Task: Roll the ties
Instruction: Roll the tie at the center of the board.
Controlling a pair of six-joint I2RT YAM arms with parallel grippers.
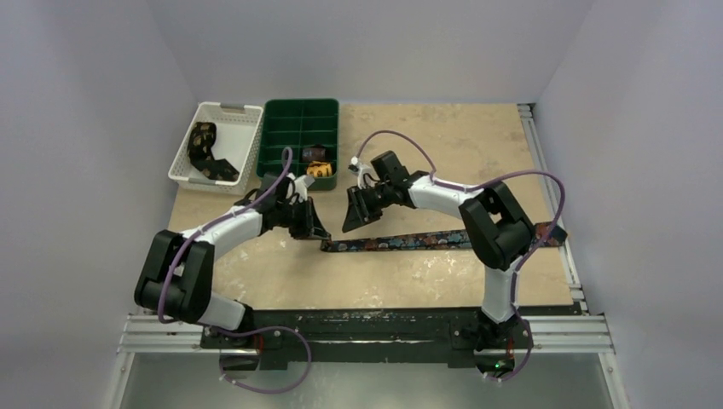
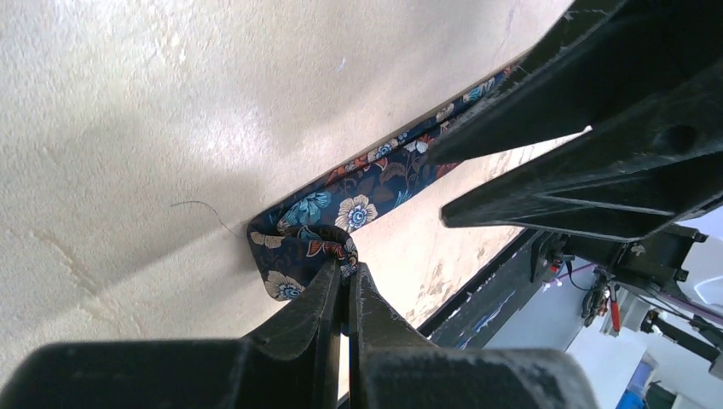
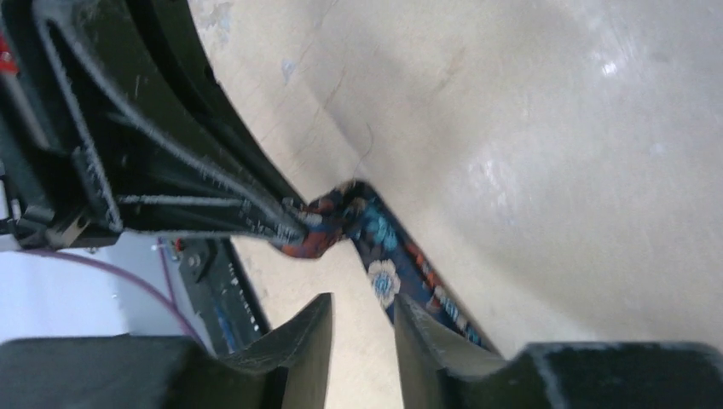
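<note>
The tie [image 1: 426,240] lies flat across the table [image 1: 426,141], its left end folded over and pinched in my fully closed left gripper [image 2: 348,274]. The right gripper [image 3: 362,311] hovers beside that fold, jaws slightly apart, empty. I judge the roll barely begun: next, wind the pinched end while the right steadies the strip.

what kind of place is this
Probably a robot lab test cell: plain white walls box in a worn tabletop, two arms are bolted to a metal rail, and a white basket and green divided tray sit at the back.
</note>
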